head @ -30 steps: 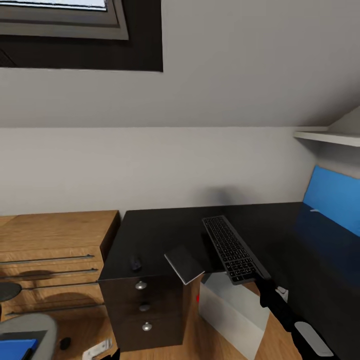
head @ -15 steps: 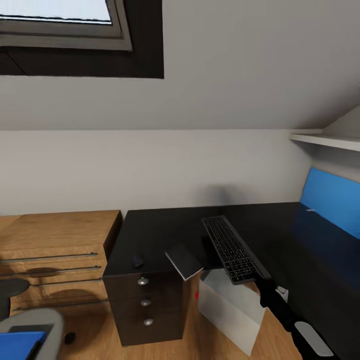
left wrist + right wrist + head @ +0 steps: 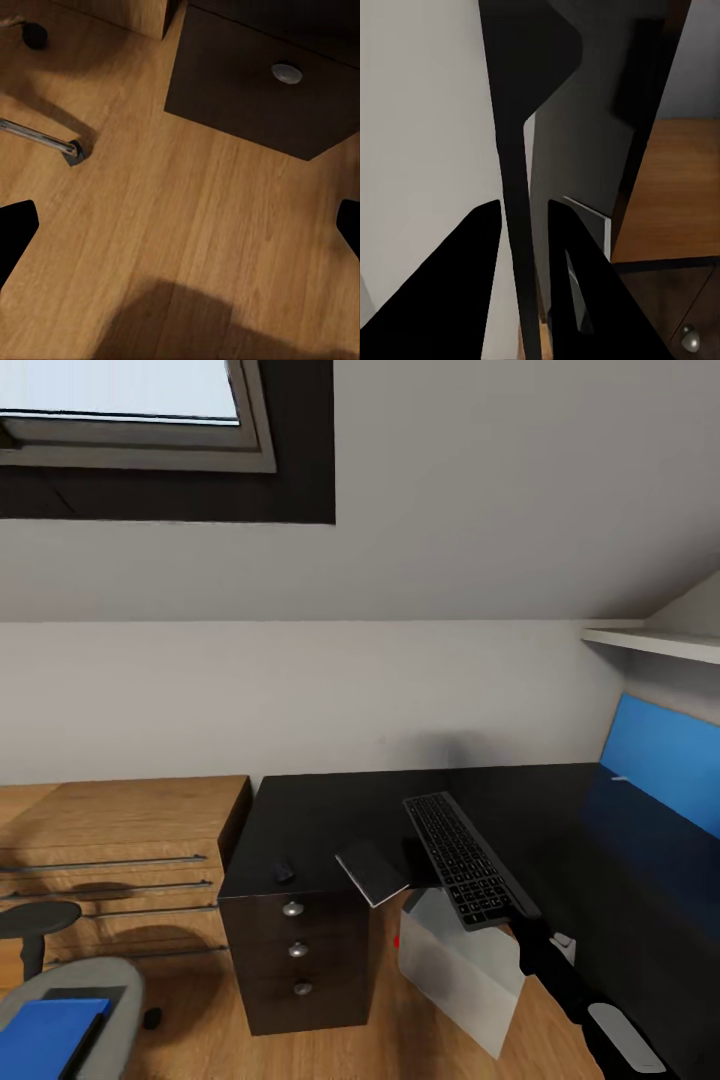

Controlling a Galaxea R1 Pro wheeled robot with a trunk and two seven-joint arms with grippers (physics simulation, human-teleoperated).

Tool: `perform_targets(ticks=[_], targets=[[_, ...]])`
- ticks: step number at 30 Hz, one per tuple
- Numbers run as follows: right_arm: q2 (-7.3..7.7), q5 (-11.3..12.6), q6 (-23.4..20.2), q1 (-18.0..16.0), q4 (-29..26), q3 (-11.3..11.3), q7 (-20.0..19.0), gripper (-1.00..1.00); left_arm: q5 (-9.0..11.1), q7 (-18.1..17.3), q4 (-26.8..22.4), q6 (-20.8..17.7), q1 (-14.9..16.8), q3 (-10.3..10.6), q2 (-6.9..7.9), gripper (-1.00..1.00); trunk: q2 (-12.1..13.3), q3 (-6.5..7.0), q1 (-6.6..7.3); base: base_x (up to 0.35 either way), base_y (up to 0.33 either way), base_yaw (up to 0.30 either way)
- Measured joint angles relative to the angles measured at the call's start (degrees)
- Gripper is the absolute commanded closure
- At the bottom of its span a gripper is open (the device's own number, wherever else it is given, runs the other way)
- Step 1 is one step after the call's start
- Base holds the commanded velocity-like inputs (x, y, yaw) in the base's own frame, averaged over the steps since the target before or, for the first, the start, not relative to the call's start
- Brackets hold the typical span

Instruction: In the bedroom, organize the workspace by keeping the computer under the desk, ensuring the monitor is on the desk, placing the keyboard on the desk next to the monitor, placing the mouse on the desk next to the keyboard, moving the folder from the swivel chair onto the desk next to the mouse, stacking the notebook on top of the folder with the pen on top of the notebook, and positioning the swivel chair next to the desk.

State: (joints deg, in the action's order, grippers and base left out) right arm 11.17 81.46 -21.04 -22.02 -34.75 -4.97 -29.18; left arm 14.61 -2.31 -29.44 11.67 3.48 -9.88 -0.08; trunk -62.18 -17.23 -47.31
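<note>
My right gripper point(image 3: 520, 928) is shut on the near end of the keyboard point(image 3: 460, 855) and holds it tilted over the black desk point(image 3: 330, 810). In the right wrist view the keyboard point(image 3: 514, 150) runs edge-on between the fingers point(image 3: 472, 285). The notebook point(image 3: 372, 873) overhangs the desk's front edge, with the mouse point(image 3: 284, 871) to its left. Under the desk stands the grey computer point(image 3: 460, 970). A blue folder point(image 3: 45, 1035) lies on the swivel chair point(image 3: 85, 990). A thin pale pen point(image 3: 621, 779) lies by the blue panel. My left gripper point(image 3: 180, 232) hangs open over the floor. The monitor is out of view.
A dark drawer unit point(image 3: 300, 960) carries the desk's left end, beside a light-wood dresser point(image 3: 110, 830). A blue wall panel point(image 3: 665, 760) and a white shelf point(image 3: 650, 640) are at the right. A chrome chair leg point(image 3: 41, 137) and the drawer unit point(image 3: 247, 97) show over the wooden floor.
The camera has moved: desk and dresser sit further right in the picture and more of the chair and folder shows. The keyboard stays in my right gripper as before.
</note>
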Motion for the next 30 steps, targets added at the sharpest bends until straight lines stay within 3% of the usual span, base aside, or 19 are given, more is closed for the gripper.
perform_targets(ticks=[8,30], targets=[[0.01,0.0,0.0,0.0,0.1,0.0,0.0,1.00,0.0,0.0,0.9,0.4,0.0,0.0,0.00,-1.00,0.0,0.00,-0.03,-0.120,0.000,0.002],[-0.20,-0.2,0.1,0.0,0.6,0.0,0.1,1.00,-0.1,-0.2,1.4,0.4,0.0,0.1,0.00,-1.00,0.0,0.00,-0.04,-0.324,0.000,0.000]])
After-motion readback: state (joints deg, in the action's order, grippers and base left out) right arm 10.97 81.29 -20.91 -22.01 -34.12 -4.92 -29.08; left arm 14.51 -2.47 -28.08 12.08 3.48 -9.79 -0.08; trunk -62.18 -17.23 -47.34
